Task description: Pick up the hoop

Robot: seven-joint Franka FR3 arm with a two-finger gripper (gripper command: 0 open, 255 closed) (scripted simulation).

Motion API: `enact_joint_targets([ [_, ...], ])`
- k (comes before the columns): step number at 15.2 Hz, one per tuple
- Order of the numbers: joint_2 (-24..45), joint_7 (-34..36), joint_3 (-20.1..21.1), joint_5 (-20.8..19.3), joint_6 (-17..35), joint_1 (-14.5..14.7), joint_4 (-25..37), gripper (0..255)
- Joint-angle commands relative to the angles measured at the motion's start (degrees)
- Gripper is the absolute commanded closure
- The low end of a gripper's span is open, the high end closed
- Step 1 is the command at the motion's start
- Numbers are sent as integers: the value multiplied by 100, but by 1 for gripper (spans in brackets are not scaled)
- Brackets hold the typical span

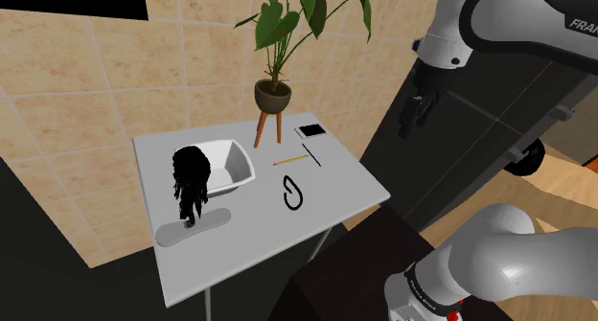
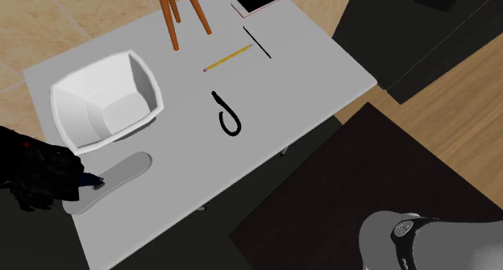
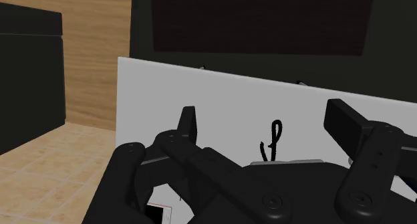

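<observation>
The hoop [image 1: 292,193] is a thin black loop with a little tail. It lies flat on the white table [image 1: 355,190], near the middle, on the side closer to the stand. The yellow pencil [image 1: 289,160] is near it but not touching, and the white bowl [image 1: 230,161] sits further off. The gripper [image 1: 413,114] hangs high in the air, off past the table's edge on the shoulder view's right, well apart from the hoop. In the wrist view the two black fingers [image 3: 188,126] stand wide apart with nothing between them, and the hoop [image 3: 272,142] shows far off in the gap. The step now, I think, is to bring the hand over the hoop. To do it well, the arm should first go across until the hoop sits right under the open jaws, and then go straight down. The hoop is very thin and flat, so the fingers need to go almost to the table top. It helps to put one finger inside the loop and one outside, so they pinch the thin side. Close slowly, or the hoop may slide away. Stay on the side away from the pencil so it does not get bumped.
</observation>
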Motion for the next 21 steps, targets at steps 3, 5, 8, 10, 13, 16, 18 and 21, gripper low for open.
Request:
enact_joint_targets([
  [3, 76, 145, 85, 44, 423, 25, -299, 0],
  [5, 193, 289, 170, 81, 855, 51, -568, 0],
  [8, 446, 506, 301, 124, 1521, 88, -912, 0],
  [10, 668, 652, 391, 142, 1975, 109, -1099, 0],
  [13, 1082, 881, 526, 145, 2668, 132, -1312, 0],
  [16, 1587, 1126, 667, 111, 3363, 136, -1439, 0],
  [18, 1970, 1304, 760, 58, 3821, 129, -1474, 0],
  [21, 2604, 1603, 901, -81, 4483, 96, -1451, 0],
])
